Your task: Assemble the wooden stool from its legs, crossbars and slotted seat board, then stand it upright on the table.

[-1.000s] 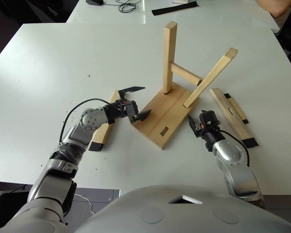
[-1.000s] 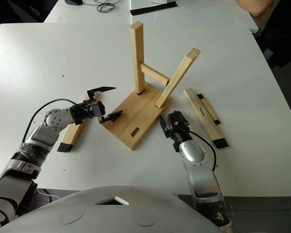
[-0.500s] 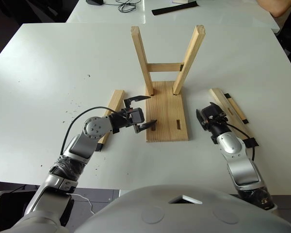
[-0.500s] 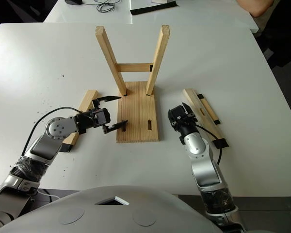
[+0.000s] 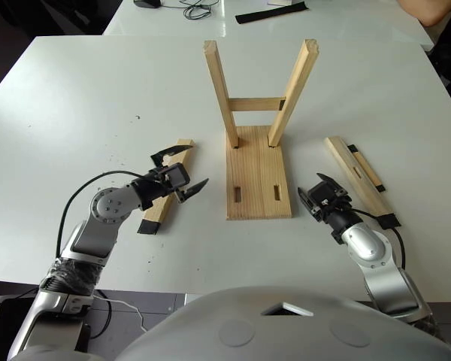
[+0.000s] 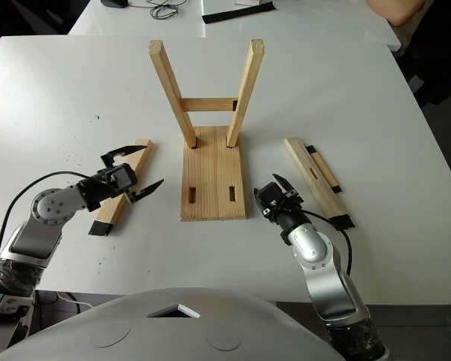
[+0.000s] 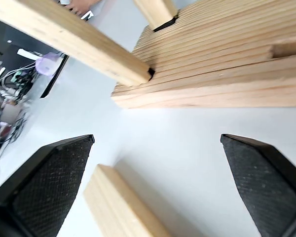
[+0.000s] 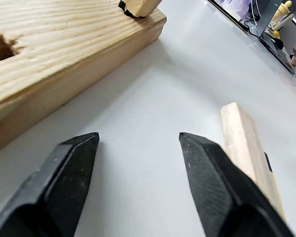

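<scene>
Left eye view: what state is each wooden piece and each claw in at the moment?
seat board: lying flat, two far slots filled, two near slots empty.
leg pair with crossbar: standing upright in the seat board.
loose leg on the left: lying flat, unattached.
loose pieces on the right: lying flat, side by side.
left gripper: open, empty.
right gripper: open, empty.

Seat board (image 5: 258, 188) centre; 1 leg (image 5: 156, 213) left, 2 pieces (image 5: 351, 177) right.

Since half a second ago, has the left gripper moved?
Yes: the left gripper drew back leftward from the seat board edge, now open over the loose leg.
</scene>
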